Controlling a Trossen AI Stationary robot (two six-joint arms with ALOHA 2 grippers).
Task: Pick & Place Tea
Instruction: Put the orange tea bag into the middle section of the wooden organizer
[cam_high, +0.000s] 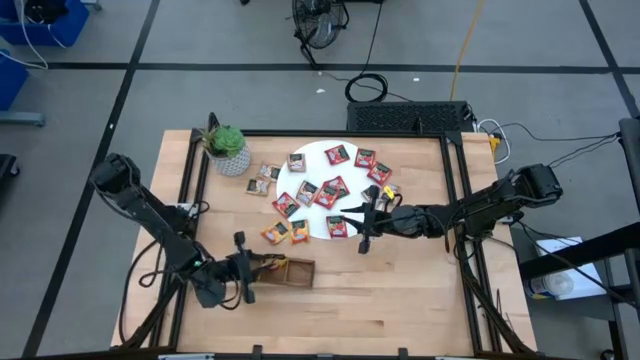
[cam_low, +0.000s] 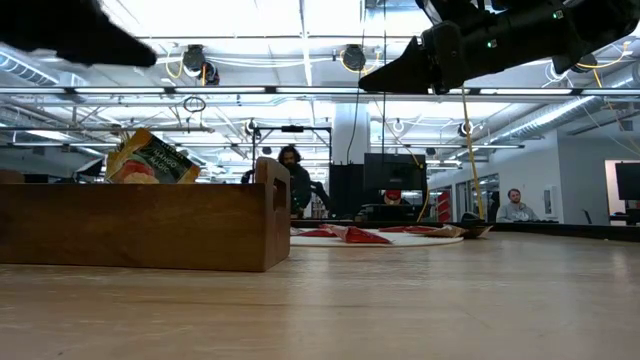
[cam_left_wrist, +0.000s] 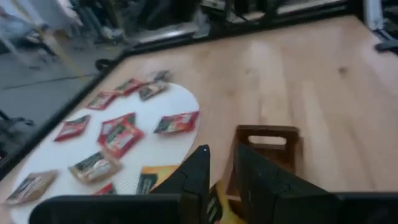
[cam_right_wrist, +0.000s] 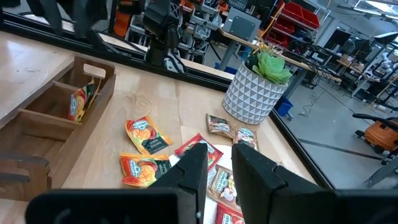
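Note:
Several small red tea sachets (cam_high: 330, 190) lie flat on the white disc (cam_high: 315, 172). Two orange ones (cam_high: 285, 232) and two grey-brown ones (cam_high: 263, 180) lie on the table beside it. One orange-yellow sachet (cam_low: 150, 160) stands leaning inside the wooden tray (cam_high: 295, 272), its top above the wall; it also shows in the right wrist view (cam_right_wrist: 78, 102). My left gripper (cam_high: 258, 268) hangs above the tray's left end, empty, with a narrow gap between its fingers (cam_left_wrist: 222, 165). My right gripper (cam_high: 355, 222) hovers over the disc's right edge, empty, also with a narrow gap (cam_right_wrist: 221, 162).
A small green potted plant (cam_high: 228, 150) stands at the table's far left, beside the disc. Black rails (cam_high: 452, 200) run along the table's sides. Bare wood lies right of the tray toward the near edge. People sit in the room behind.

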